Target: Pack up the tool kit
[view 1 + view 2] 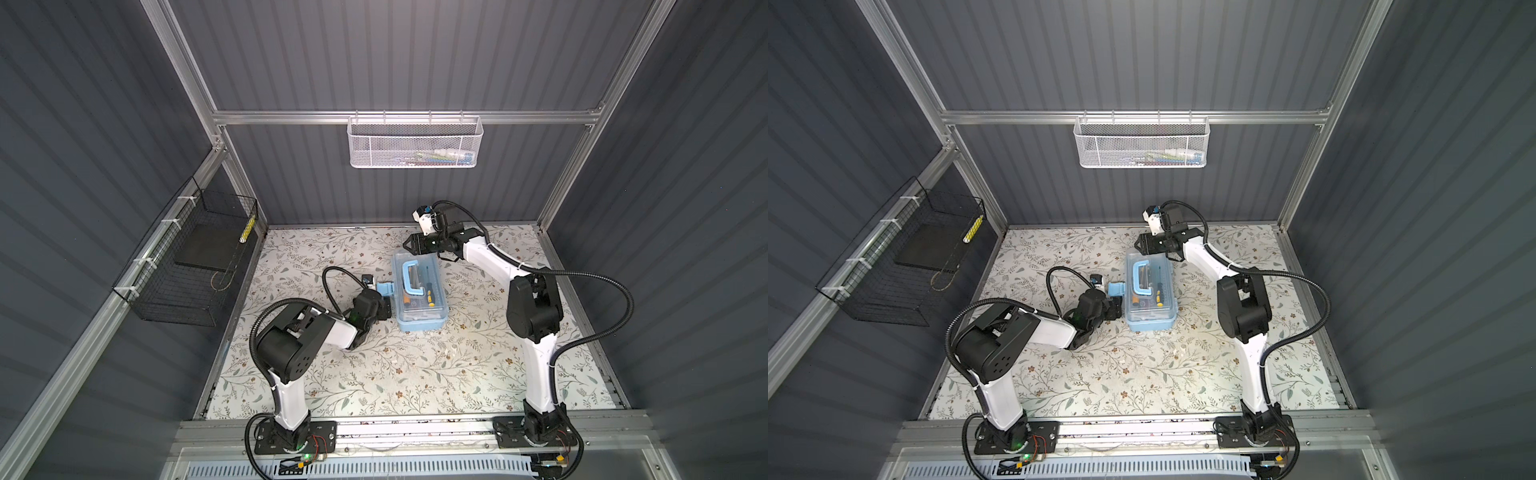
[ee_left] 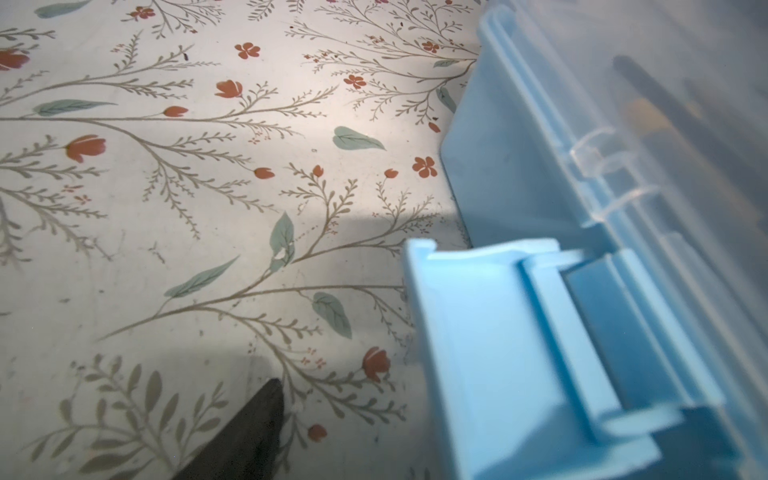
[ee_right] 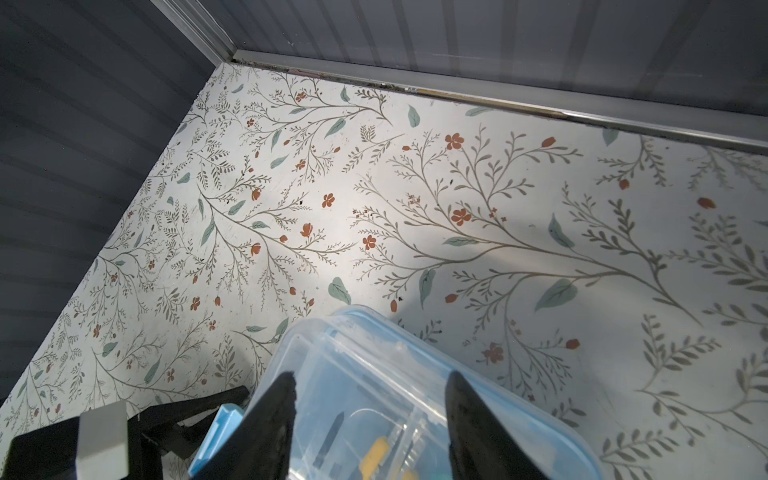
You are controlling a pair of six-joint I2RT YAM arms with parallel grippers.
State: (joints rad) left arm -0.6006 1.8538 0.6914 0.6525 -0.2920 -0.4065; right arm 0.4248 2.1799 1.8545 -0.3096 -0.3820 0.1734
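Observation:
The tool kit [image 1: 419,303] [image 1: 1152,305] is a light-blue box lying on the floral mat in both top views. Its clear lid [image 3: 374,349] is down and a blue handle [image 1: 411,276] lies on top. Yellow-black screwdrivers [image 1: 428,293] show through the lid. A blue latch flap [image 1: 385,288] [image 2: 498,332] sticks out from its left side. My left gripper [image 1: 384,306] sits low beside that flap. One dark finger [image 2: 249,436] shows apart from the flap and the other is hidden. My right gripper [image 1: 409,245] [image 3: 372,386] hovers open over the box's far end.
A white mesh basket [image 1: 413,143] hangs on the back wall with small items inside. A black wire basket [image 1: 187,257] hangs on the left wall and holds a yellow-striped thing [image 1: 248,230]. Grey walls enclose the floral mat [image 1: 415,374] on three sides.

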